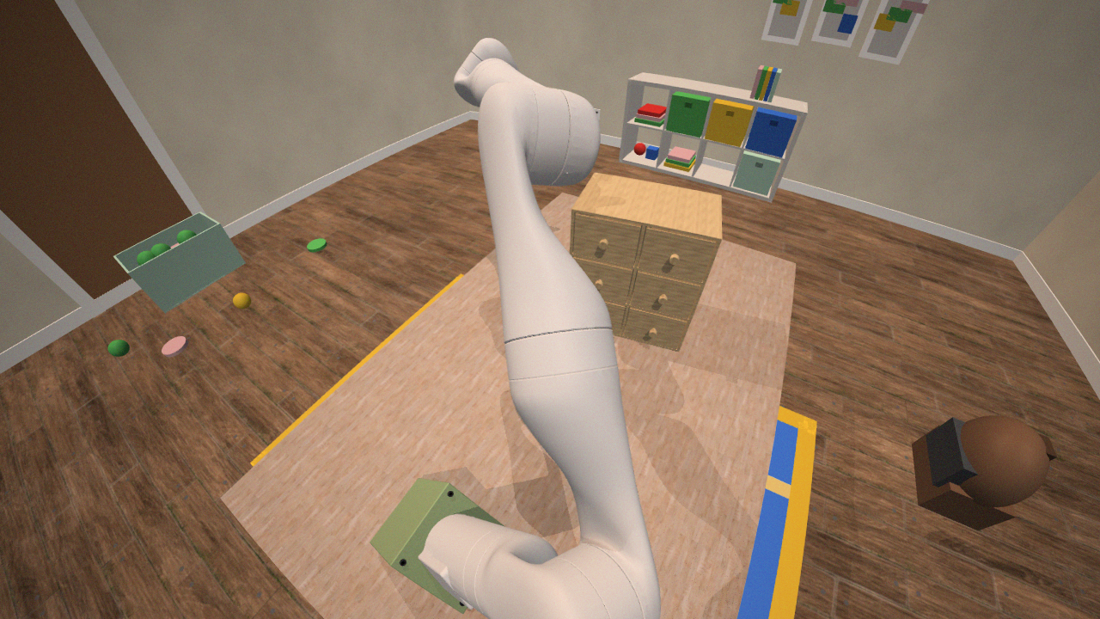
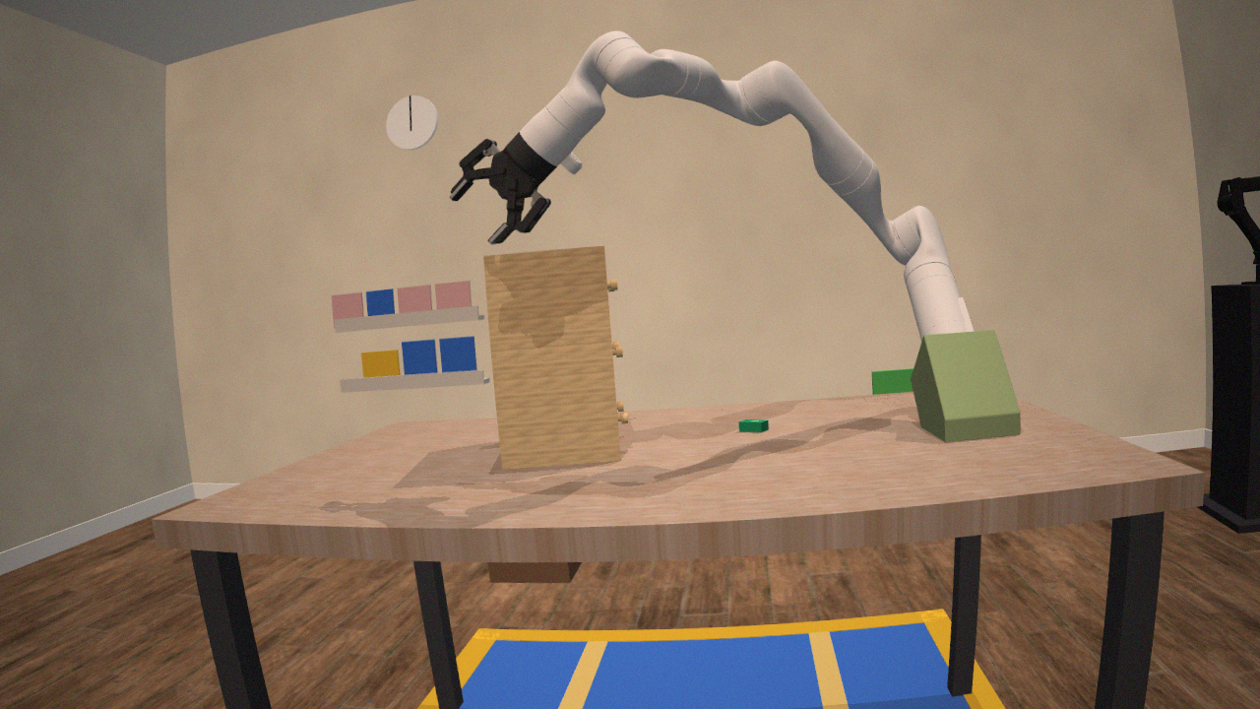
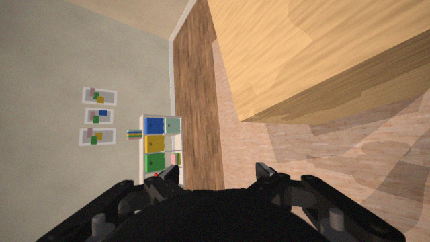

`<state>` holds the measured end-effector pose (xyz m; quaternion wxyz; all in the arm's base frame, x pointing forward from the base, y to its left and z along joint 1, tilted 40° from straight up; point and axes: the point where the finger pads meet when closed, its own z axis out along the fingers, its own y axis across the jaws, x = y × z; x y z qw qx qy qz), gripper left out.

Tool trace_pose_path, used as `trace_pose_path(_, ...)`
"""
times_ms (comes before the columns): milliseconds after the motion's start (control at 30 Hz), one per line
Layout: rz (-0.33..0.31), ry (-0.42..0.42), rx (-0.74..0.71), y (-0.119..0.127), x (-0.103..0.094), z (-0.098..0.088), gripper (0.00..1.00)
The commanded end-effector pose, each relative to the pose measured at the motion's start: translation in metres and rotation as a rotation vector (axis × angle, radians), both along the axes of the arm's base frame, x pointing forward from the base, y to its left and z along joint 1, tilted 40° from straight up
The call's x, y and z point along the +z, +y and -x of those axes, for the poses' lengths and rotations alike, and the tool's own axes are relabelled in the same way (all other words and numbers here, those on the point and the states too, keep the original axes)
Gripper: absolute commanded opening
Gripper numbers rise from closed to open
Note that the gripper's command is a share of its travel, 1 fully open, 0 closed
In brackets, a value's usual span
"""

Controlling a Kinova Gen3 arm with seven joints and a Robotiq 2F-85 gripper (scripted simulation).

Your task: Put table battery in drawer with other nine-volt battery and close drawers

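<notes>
The wooden chest (image 1: 650,206) (image 2: 554,361) (image 3: 319,50) stands upright on the table. Its front, with small knobs, shows two columns of drawers in the top view; the drawers in sight look pushed in, and the arm hides part of the left column. What the drawers hold is hidden. A small green block (image 2: 753,425), likely the nine-volt battery, lies on the table in front of the chest in the exterior view; the arm hides it in the top view. My gripper (image 2: 476,216) (image 3: 217,172) is open and empty, above and beyond the chest top, tilted downward. It is hidden in the top view.
The table (image 1: 369,462) (image 2: 792,493) carries the chest and the arm's green base (image 1: 418,516) (image 2: 969,388) at opposite ends. The arm arches high over the table between them. A shelf unit (image 1: 713,170) (image 3: 183,134) stands on the floor well beyond the table.
</notes>
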<state>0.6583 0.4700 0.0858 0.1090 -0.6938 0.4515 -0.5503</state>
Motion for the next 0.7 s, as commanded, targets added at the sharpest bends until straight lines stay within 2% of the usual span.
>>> trace_pose_path(0, -0.002, -0.002, 0.002, 0.0014, 0.0017, 0.0002, 1.0)
trace_pose_path(667, -0.013, -0.003, -0.009, -0.0007, 0.0032, 0.0014, 1.0)
